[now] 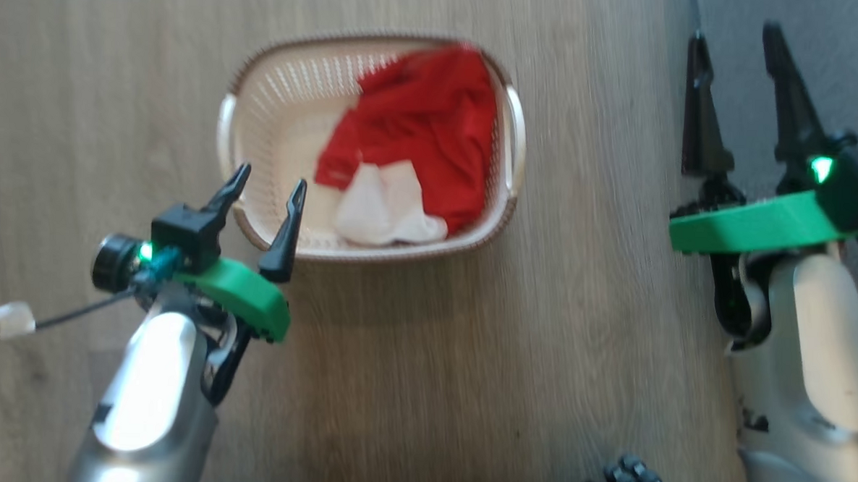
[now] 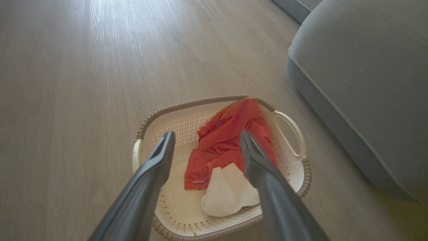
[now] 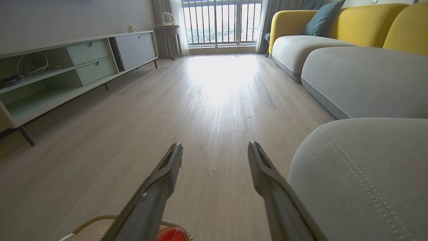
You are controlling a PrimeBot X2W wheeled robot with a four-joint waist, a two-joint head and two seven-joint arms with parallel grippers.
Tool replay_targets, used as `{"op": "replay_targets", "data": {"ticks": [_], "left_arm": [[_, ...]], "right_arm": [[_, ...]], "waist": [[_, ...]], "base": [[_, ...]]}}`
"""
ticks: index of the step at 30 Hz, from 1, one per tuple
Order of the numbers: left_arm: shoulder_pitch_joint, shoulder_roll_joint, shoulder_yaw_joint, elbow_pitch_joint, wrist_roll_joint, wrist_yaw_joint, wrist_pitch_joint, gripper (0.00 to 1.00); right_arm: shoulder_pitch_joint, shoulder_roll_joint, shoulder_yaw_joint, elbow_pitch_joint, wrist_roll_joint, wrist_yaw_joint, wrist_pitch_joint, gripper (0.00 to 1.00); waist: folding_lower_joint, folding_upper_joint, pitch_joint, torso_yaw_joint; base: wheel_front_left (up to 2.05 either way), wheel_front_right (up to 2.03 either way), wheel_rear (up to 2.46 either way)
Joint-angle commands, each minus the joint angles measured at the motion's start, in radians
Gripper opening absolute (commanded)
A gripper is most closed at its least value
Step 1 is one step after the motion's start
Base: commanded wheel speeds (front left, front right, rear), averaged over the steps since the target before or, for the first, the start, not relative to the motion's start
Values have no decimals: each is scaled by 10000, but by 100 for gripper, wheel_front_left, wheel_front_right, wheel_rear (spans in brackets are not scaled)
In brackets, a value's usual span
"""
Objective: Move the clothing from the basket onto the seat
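Red clothing (image 2: 220, 140) crowds one rim of basket (image 2: 187, 120)

Pale glossy forearms (image 1: 148, 373), green wrist plates (image 1: 242, 298), black tapered jaws, green lights (image 1: 822, 169), thin black cable (image 1: 71, 317).

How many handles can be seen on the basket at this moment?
2. The left handle sits on the basket's short end nearer the left gripper; the right handle sits on the opposite end, toward the seat. Neither is hidden by the clothing.
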Motion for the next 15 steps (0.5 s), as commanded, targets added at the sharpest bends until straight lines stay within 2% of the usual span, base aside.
{"op": "replay_targets", "data": {"ticks": [1,3,9,15], "left_arm": [[-163,331,133,-47,-80,-11,-93,100],[-757,602,-368,588,-192,-11,-93,100],[-2107,1036,-909,2307,-490,-12,-93,100],[-3598,1298,-1637,4006,-726,-12,162,100]], "right_arm": [[-115,26,278,-379,92,-4,-67,100],[-437,26,463,-516,281,-4,-67,100],[-760,26,746,-704,698,-4,-67,100],[-930,26,933,-889,1139,-4,-67,100]], "waist": [[-3,0,1291,-661],[-3,0,1833,-911],[-3,0,2705,-1474],[-3,0,3455,-2035]], "base": [[0,0,0],[0,0,0],[0,0,0],[0,0,0]]}}
